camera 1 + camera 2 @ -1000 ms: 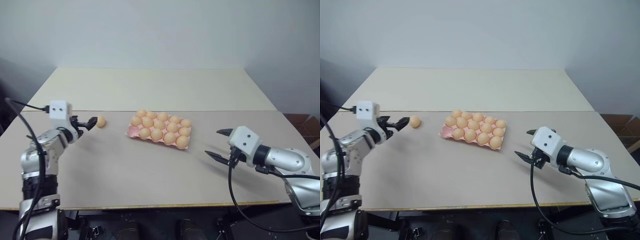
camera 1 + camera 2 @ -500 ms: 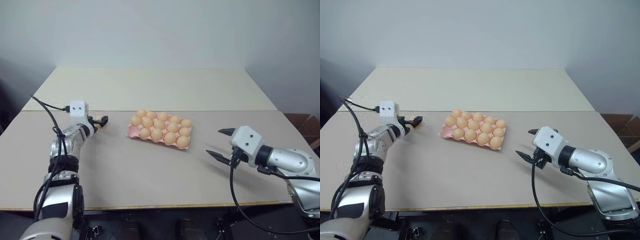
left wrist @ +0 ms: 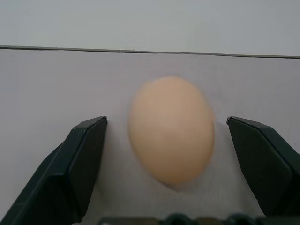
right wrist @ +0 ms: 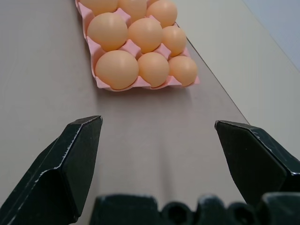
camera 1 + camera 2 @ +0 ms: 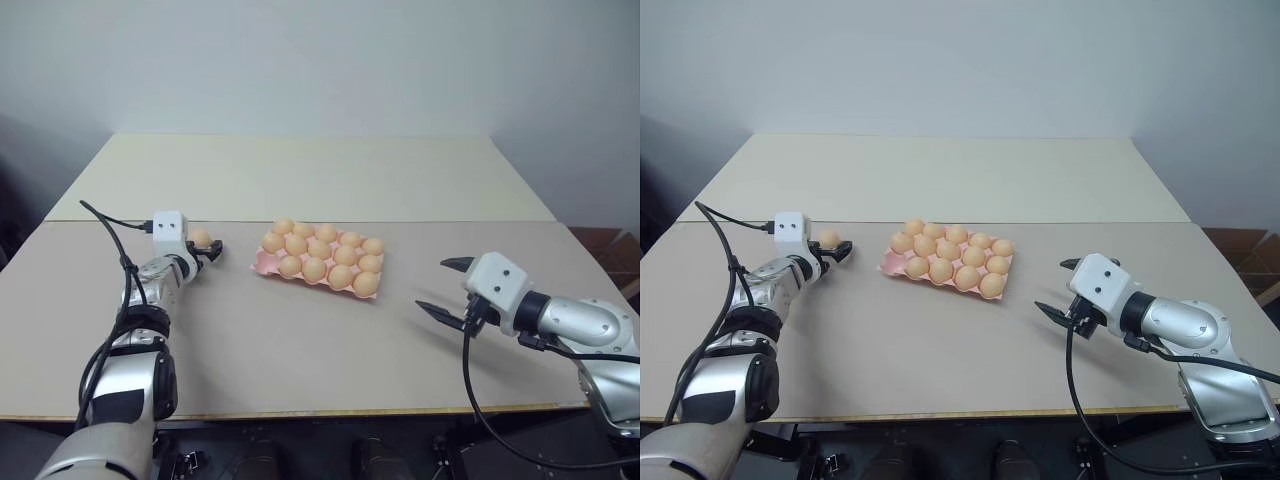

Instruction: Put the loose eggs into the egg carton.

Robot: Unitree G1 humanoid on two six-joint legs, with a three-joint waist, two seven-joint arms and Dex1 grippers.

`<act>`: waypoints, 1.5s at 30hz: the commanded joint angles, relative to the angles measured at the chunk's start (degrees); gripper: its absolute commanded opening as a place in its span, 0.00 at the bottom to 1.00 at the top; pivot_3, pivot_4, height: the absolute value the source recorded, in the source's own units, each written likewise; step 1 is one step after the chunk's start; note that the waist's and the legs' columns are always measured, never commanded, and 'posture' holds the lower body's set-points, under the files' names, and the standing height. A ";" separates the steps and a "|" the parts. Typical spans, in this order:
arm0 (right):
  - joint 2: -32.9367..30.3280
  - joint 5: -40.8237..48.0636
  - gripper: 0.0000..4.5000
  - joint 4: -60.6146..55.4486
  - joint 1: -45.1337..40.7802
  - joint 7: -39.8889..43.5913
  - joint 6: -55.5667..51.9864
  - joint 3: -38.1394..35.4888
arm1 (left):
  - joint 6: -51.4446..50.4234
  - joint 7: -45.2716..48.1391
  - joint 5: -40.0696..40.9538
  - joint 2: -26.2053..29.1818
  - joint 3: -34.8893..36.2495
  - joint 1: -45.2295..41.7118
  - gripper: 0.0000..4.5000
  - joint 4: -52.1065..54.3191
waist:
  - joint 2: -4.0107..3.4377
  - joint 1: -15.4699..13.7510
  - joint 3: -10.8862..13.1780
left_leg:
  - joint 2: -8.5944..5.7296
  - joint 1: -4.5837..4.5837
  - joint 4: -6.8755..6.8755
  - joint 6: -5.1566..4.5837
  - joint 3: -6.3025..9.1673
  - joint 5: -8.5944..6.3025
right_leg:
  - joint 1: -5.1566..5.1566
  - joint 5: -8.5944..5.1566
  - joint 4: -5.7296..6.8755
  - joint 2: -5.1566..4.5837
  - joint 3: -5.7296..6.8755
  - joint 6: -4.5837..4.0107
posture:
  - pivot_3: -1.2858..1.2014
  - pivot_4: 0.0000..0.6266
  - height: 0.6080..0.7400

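Observation:
One loose egg point(image 5: 199, 238), light orange-tan, lies on the grey table left of the egg carton point(image 5: 262, 263). My left gripper point(image 5: 205, 248) is open around it. In the left wrist view the egg point(image 3: 171, 129) rests on the table between the two black fingers point(image 3: 84, 164), with a gap on each side. The pale pink carton holds several eggs in its cups. My right gripper point(image 5: 435, 285) hovers open and empty to the right of the carton, pointing toward it; its wrist view shows the carton's near corner point(image 4: 101, 85).
A paler table point(image 5: 300, 175) joins the grey one along a seam behind the carton. A brown cardboard box point(image 5: 610, 250) sits off the table's right edge. A black cable point(image 5: 110, 225) loops over my left arm.
My left arm has reached in toward the loose egg, and its fingers now stand on either side of it. The right arm has stayed still.

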State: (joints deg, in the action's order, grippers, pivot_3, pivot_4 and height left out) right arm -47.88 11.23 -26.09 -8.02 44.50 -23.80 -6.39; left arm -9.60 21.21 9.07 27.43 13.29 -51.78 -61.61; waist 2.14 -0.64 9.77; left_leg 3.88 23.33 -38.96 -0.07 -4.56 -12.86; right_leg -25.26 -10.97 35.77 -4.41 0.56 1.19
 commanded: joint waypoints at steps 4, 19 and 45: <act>-0.64 -1.17 1.00 -1.10 -0.07 -1.09 0.67 -1.61 | 6.10 1.87 -1.13 -0.11 -0.91 -2.05 0.56 -0.81 | 0.00 0.01 0.00 | 0.00 0.01 0.00 0.00 0.00 0.00 | 0.00 0.00 0.00 0.00 0.00 0.00 | 0.52 0.24 1.00; -0.73 -1.15 1.00 -2.31 1.16 -1.55 0.02 -2.27 | 1.05 17.18 1.18 -0.64 -4.90 5.59 0.42 18.08 | 0.00 0.12 0.00 | 0.01 0.04 0.00 0.00 0.00 0.00 | -0.01 0.00 0.00 0.00 0.01 0.00 | 0.52 0.24 1.00; 0.85 -1.83 1.00 -7.06 6.11 -6.61 -1.82 -2.20 | -10.02 31.87 6.48 -0.16 -9.90 10.44 0.64 37.01 | 0.01 0.11 0.00 | 0.00 0.01 -0.02 0.00 0.09 0.00 | 0.00 -0.04 0.01 0.02 0.00 -0.04 | 0.52 0.24 1.00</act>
State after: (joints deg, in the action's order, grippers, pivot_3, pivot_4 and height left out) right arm -46.97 9.91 -31.51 -1.23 38.56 -25.67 -7.45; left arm -19.32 51.89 13.85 26.72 2.57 -40.48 -27.48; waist 2.15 -0.53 9.78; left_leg 3.88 23.34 -38.98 -0.07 -4.47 -12.86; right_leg -25.26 -11.01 35.79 -4.39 0.56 1.14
